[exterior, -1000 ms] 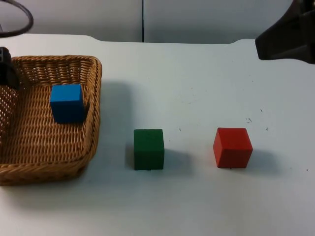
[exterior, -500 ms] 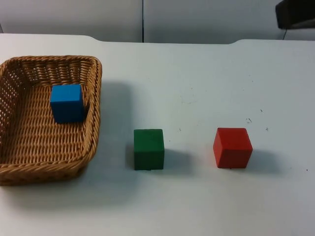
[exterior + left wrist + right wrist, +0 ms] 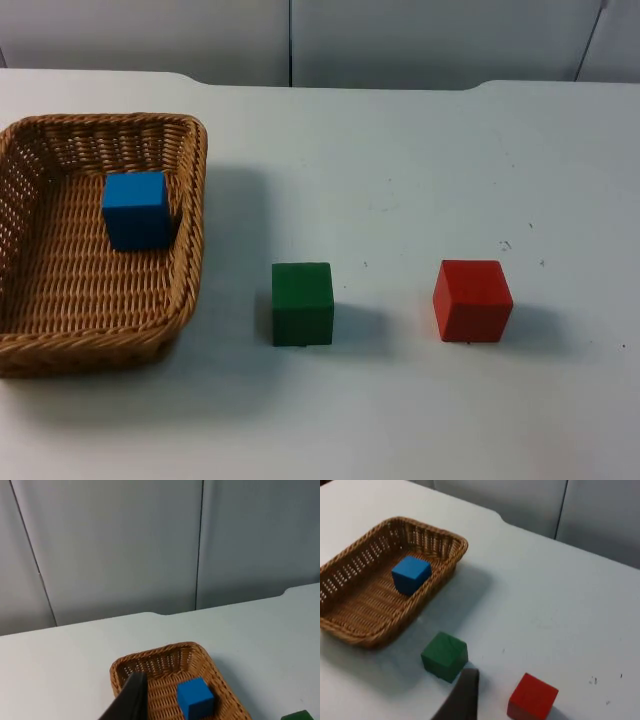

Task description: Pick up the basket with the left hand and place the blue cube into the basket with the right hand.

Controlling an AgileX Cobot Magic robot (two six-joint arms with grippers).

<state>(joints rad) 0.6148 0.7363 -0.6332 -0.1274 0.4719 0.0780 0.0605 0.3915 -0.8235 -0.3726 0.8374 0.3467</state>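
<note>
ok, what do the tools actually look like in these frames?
Left tool: plain matte black, a narrow tapered piece with a blunt end and no markings I can make out. Right tool: the same build, black to dark grey, narrow with a squared-off end, also unmarked.

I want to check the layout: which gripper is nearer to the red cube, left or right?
Right, as far as I can judge. The right gripper is drawn back out of the top view, with the red cube well away from its fingertip. The left gripper is also drawn back out of the top view, far from the cube.
</note>
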